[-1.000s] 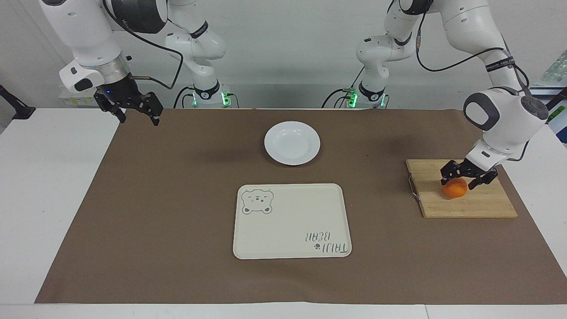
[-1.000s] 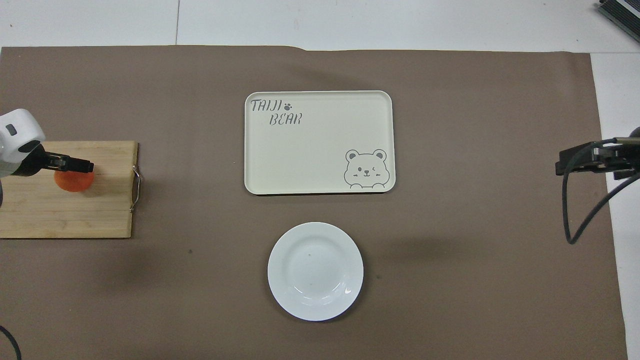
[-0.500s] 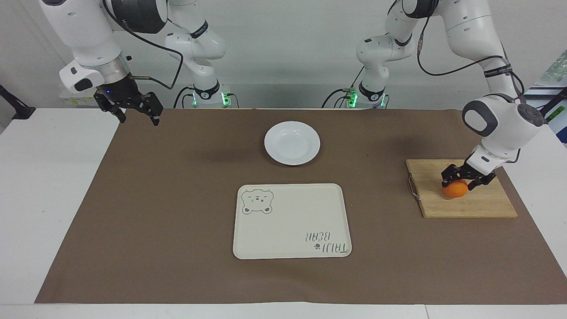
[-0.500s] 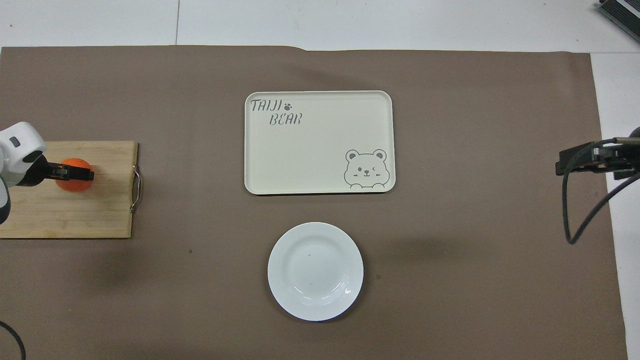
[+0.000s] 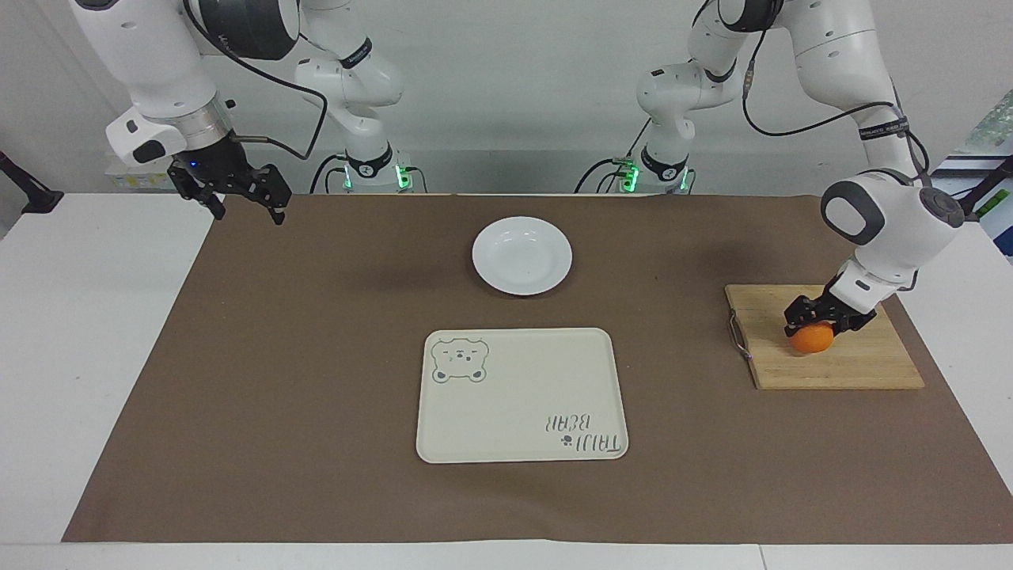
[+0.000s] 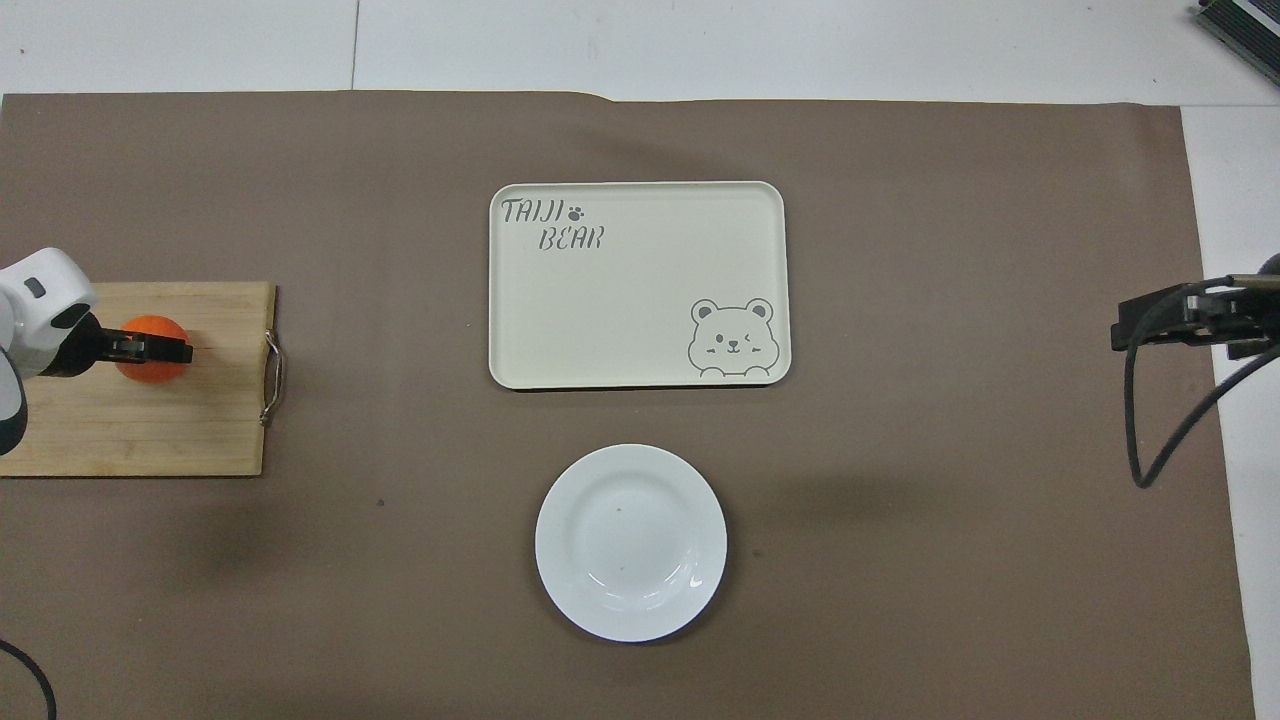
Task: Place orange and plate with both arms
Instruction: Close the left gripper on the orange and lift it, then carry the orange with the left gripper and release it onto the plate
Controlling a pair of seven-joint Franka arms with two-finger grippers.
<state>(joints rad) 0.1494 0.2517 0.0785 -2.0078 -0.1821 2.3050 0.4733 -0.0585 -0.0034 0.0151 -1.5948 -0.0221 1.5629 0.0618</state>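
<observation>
Left gripper point(image 5: 823, 320): fingers straddle the orange point(image 5: 813, 339), closed around its top, as far as I can judge.
Orange: under the fingers, on the cutting board point(image 5: 863, 364).
Advice: squeeze firmly, lift straight.
Right gripper point(image 5: 237, 196): waits, fingers apart.

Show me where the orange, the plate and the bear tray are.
orange point(image 5: 812, 340), facing view, its lower front.
plate point(image 6: 570, 500), overhead view, its rim.
bear tray point(image 6: 640, 310), overhead view, bare middle.
</observation>
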